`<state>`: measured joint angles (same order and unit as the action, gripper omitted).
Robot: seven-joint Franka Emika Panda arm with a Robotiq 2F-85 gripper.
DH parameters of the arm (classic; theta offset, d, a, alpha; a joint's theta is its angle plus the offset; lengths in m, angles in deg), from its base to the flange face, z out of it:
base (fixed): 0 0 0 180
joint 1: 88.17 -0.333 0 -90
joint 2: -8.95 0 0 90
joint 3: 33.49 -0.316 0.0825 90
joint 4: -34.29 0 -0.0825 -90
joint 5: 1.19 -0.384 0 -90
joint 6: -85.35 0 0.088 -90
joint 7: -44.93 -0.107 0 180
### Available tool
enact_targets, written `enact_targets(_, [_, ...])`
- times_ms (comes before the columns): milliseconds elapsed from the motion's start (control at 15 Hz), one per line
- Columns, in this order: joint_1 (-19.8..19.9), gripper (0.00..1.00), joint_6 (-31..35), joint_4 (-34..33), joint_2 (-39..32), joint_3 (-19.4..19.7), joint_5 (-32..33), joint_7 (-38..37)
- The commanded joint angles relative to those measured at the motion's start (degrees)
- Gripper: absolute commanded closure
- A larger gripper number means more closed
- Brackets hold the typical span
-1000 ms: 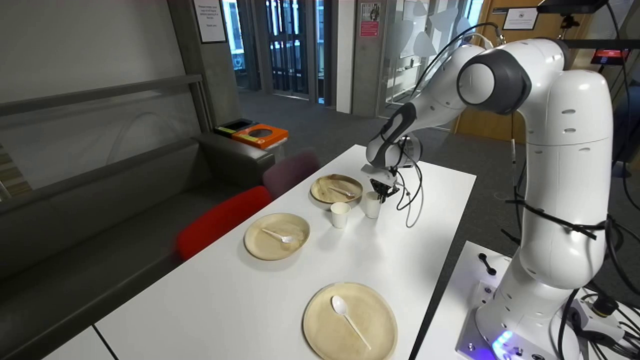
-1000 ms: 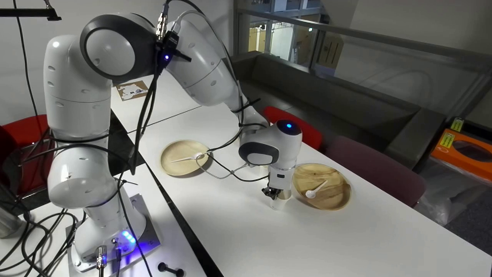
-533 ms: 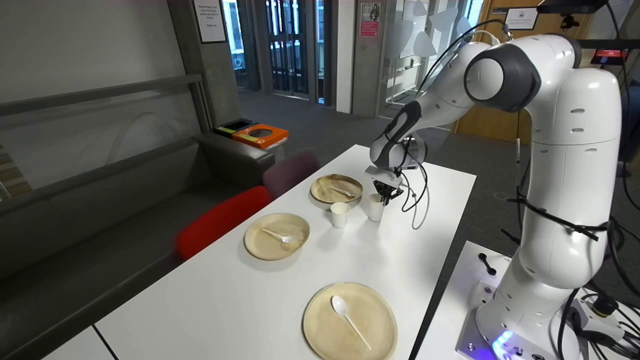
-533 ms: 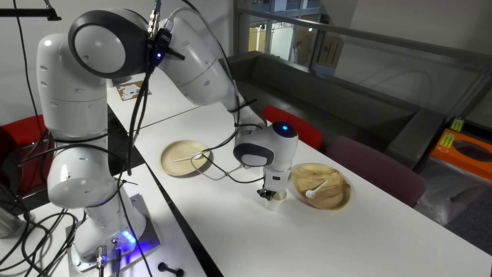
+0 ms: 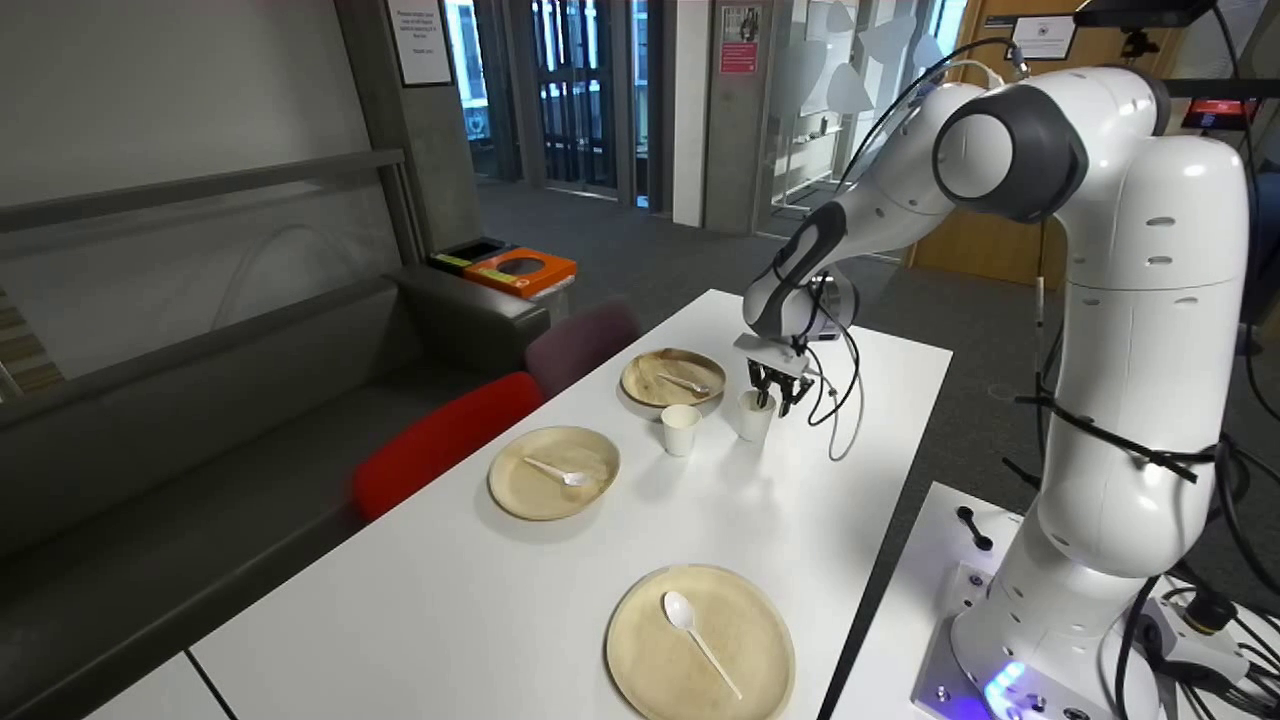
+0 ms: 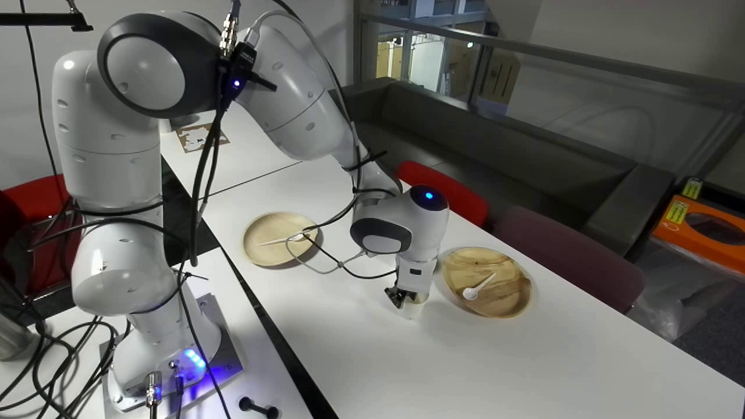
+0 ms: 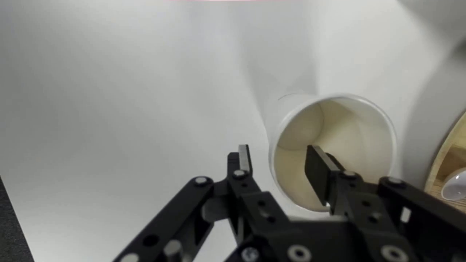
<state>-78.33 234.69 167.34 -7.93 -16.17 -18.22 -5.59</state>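
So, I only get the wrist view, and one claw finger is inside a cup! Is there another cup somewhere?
Observer: Yes! In an exterior view, a second cup stands near the cup at the claw, not touching it.
Operator: Cool! My picture shows a bit of just one plate. Any more?
Observer: Two more in an exterior view: a middle plate and a bottom plate.
Operator: Wow! And is there anywhere to sit?
Observer: Yes, both exterior views show a red chair beside the table.
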Motion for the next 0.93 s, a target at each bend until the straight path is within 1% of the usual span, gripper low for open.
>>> enact_targets(0, [1.4,0.22,0.3,2.8,4.6,-0.9,-1.4,2.7])
enact_targets(67, [1.4,0.14,0.4,3.0,5.3,-0.9,-1.4,3.0])
enact_targets(200, [1.2,0.01,0.5,3.4,7.4,-0.9,-1.0,3.4])
enact_targets(400, [0.5,0.00,-1.2,2.6,10.0,-1.6,-0.7,4.2])
enact_targets(600, [-0.1,0.00,-4.6,0.3,10.5,-3.5,-1.0,3.8])
enact_targets(867, [-1.3,0.00,-9.4,-2.8,8.3,-6.6,-1.3,3.1])
